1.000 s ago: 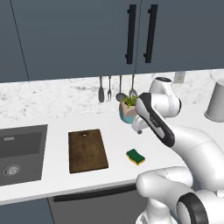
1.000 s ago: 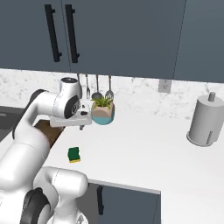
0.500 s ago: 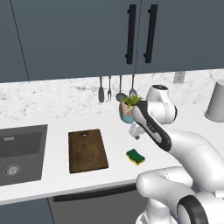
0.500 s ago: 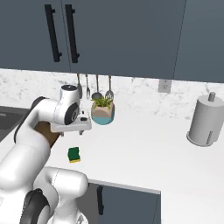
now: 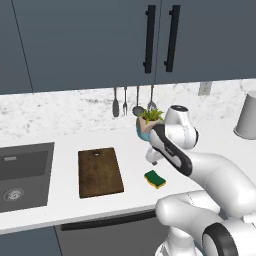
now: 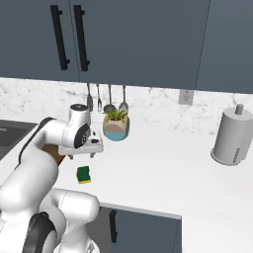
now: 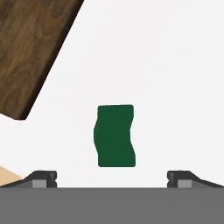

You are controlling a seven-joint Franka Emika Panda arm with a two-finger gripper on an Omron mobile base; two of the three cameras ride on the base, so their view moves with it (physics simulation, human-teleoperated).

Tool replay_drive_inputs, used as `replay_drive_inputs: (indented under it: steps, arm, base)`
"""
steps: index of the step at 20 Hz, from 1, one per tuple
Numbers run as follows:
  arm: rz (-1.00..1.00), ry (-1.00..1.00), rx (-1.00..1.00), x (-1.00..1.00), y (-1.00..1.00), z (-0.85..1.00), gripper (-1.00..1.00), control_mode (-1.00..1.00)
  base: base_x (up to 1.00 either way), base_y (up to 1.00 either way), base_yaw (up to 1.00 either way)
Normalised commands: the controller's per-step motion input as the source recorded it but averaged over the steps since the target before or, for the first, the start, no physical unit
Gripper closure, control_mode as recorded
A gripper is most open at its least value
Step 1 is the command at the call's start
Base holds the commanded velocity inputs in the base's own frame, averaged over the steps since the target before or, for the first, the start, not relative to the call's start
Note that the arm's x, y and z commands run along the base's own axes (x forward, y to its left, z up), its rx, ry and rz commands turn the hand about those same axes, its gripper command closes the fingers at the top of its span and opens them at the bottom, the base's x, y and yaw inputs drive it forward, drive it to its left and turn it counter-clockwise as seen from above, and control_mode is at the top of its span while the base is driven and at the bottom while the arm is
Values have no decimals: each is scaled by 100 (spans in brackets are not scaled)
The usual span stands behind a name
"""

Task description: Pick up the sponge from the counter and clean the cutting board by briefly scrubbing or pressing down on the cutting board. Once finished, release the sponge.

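Near the front edge of the worktop (image 5: 60, 210), a little to the right of the cutting board (image 5: 100, 171) and apart from it, lies the sponge (image 5: 155, 179), flat on the bare white surface with its dark green face up and a yellow layer showing along its lower side. Its long axis runs slantwise to the front edge in the left base view; in the hand view the sponge (image 7: 114, 136) stands lengthwise up the picture, a small block with gently waved long sides. The cutting board is a flat, dark brown wooden rectangle with visible grain and rounded corners, its long axis running from the front edge toward the backsplash, and a small hole sits near its far short edge. One rounded corner of the board (image 7: 35, 52) reaches into the upper left of the hand view, well clear of the sponge. The gripper (image 7: 111, 178) hangs above the sponge with its jaws spread wide, one dark fingertip (image 7: 40, 178) on either side of the block, touching nothing and holding nothing. In the right base view the sponge (image 6: 83, 174) sits just below the white hand. Left of the board, a dark grey sink basin (image 5: 22, 175) is sunk into the worktop.
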Motion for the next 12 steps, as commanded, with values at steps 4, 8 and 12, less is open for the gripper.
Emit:
replay_drive_inputs:
  steps: [4,8,12]
  arm:
    - [0,0,0,7,1,-34,-100,-100]
    - [0,0,0,9,0,-38,-100,-100]
    - [0,0,0,6,1,-41,-100,-100]
  base:
    - [0,0,0]
    - [0,0,0]
    - [0,0,0]
